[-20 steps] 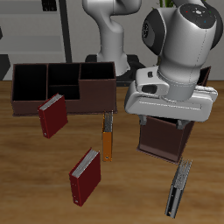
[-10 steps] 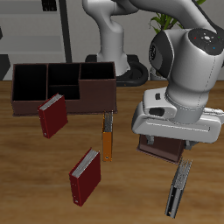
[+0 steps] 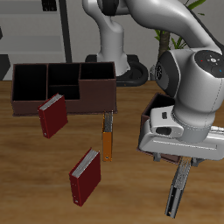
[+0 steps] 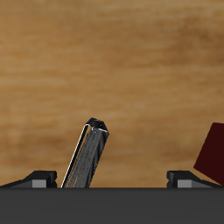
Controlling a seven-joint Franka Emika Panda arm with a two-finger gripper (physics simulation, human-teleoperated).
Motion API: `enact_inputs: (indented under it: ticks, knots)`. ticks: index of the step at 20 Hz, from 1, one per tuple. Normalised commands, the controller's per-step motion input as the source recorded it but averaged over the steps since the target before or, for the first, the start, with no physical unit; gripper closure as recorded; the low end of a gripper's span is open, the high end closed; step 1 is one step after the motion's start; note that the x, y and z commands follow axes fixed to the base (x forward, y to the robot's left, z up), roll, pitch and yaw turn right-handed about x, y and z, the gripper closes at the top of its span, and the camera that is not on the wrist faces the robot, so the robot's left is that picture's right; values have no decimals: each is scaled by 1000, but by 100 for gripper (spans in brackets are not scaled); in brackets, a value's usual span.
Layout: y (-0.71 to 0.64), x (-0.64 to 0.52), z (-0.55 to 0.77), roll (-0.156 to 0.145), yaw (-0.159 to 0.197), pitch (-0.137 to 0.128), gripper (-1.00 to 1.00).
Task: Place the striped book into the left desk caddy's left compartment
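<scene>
The striped book (image 3: 177, 191) stands upright on the wooden table near its front edge, thin, with grey and black lengthwise stripes. My gripper (image 3: 172, 160) hangs just above the book's far end, open and holding nothing. In the wrist view the striped book (image 4: 87, 156) lies between the two spread fingertips (image 4: 37, 178), closer to one of them. The left desk caddy (image 3: 155, 106) is dark maroon and mostly hidden behind my hand; one corner of a red book shows in the wrist view.
A wide low three-bay caddy (image 3: 52, 86) stands farther back. A red book (image 3: 52, 115) leans at its front, and another red book (image 3: 85, 173) lies nearer the front edge. An orange book (image 3: 107, 140) lies between them and my hand.
My arm has swung toward the table's front edge and lower, from over the maroon caddy to above the striped book's far end. The books have not moved.
</scene>
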Motion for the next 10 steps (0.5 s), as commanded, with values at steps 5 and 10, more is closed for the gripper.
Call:
enact_inputs:
  ticks: [5, 10]
  knots:
    - [45, 72, -208, 16, -19, -27, -100]
    - [46, -5, -284, 10, -44, -4, -100]
